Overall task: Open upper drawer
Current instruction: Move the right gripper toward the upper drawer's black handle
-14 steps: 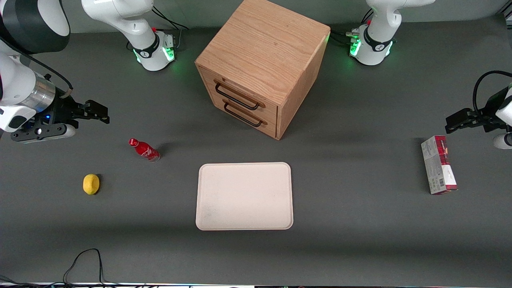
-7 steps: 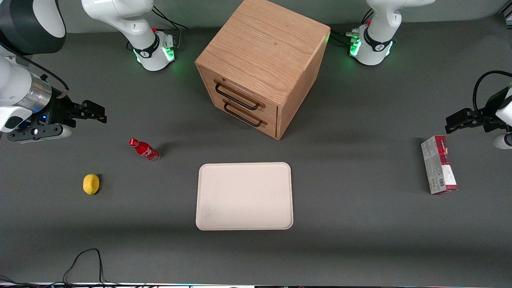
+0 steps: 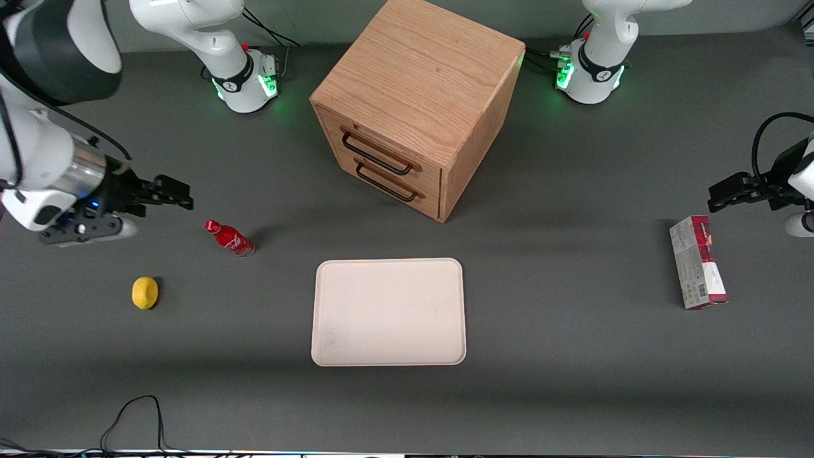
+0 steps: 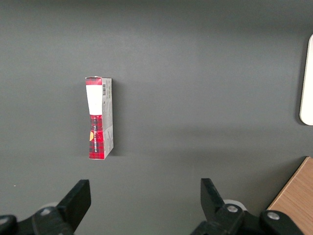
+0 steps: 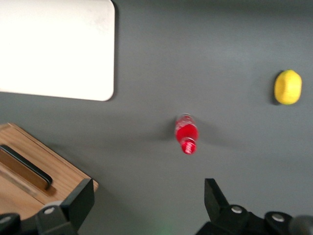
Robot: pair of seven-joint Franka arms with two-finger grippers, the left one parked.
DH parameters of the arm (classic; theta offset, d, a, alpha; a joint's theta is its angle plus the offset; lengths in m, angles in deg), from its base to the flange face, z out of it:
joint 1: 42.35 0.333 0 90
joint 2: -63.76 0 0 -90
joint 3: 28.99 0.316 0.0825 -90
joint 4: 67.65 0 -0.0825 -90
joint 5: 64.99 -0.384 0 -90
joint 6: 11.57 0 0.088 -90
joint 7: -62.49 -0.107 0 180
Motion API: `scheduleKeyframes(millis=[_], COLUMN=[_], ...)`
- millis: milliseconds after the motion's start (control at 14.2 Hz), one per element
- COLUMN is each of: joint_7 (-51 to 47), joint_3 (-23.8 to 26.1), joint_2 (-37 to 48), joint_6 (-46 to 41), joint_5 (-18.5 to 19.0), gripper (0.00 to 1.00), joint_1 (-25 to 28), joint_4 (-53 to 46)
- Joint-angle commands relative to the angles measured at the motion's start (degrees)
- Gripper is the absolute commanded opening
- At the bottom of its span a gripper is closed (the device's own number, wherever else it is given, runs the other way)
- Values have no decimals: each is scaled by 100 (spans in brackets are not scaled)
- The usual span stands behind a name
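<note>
1. Hovering above the table toward the working arm's end, the gripper holds nothing; in the right wrist view its fingers stand wide apart with only bare table between them.
2. Just beside the gripper and a little nearer the front camera stands a red bottle; nearer the camera again lies a yellow lemon.
3. Well apart from the gripper, toward the middle of the table, sits the wooden cabinet; its upper drawer is shut, flush with the cabinet front, dark bar handle untouched; the lower drawer sits beneath it.
4. A pale tray lies in front of the cabinet, nearer the camera than the gripper.
</note>
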Motion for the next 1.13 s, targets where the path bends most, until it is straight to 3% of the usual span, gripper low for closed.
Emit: scheduleKeyframes(millis=[0, 494, 1058], joint_7=[-689, -2342, -2414], joint_3=[0, 27, 27], joint_2=[-803, -2017, -2212], joint_6=[-280, -350, -552], joint_5=[-66, -40, -31], gripper=[100, 100, 100], joint_1=[332, 1280, 1958], joint_4=[-1003, -2374, -2517])
